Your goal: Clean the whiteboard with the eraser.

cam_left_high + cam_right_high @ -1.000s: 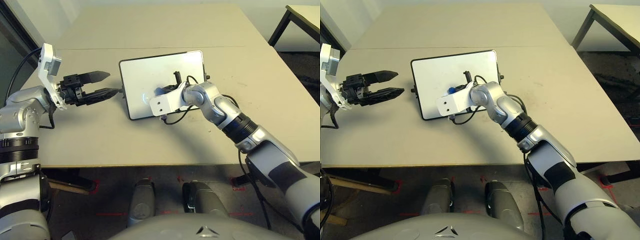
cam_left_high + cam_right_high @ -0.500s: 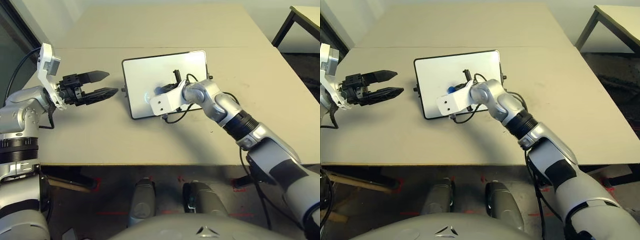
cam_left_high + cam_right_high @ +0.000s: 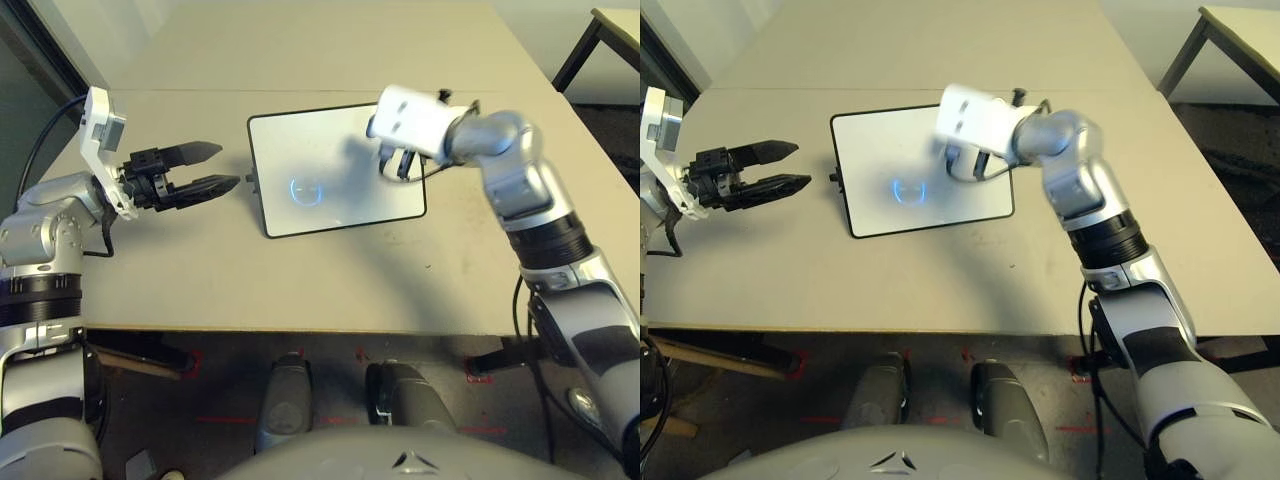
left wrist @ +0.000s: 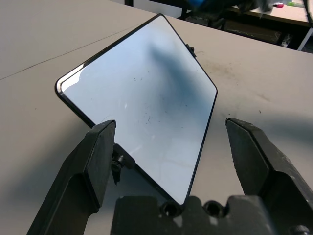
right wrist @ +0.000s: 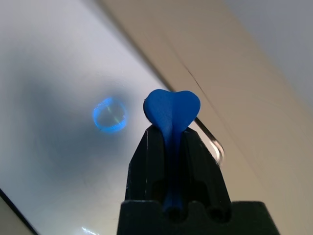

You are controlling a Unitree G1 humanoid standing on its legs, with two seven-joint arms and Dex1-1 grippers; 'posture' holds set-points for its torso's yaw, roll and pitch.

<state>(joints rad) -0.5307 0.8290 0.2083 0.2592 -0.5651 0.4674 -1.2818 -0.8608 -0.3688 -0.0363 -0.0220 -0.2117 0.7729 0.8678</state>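
Note:
The whiteboard (image 3: pixel 335 170) is held up above the middle of the table, white with a thin black frame and a small black knob (image 3: pixel 249 181) on its left edge. My right gripper (image 3: pixel 392 160) hangs above the board's right part, raised off it. In the right wrist view its fingers (image 5: pixel 146 156) are shut on the blue eraser (image 5: pixel 172 108), whose end sticks out past the tips. My left gripper (image 3: pixel 215 168) hovers just left of the board, open with nothing in it. Between its spread fingers (image 4: pixel 95 161) the left wrist view shows the board (image 4: pixel 142 98) with a few faint dark specks.
A blue ring of light (image 3: pixel 305 188) glows on the board's middle. A seam (image 3: pixel 200 92) crosses the beige table behind the board. Another table (image 3: pixel 612 25) stands at the far right. Black cables (image 3: pixel 425 170) hang from my right wrist.
My right arm has lifted off the board's near middle and swung up to its far right part, with the eraser still held. The left gripper has stayed put.

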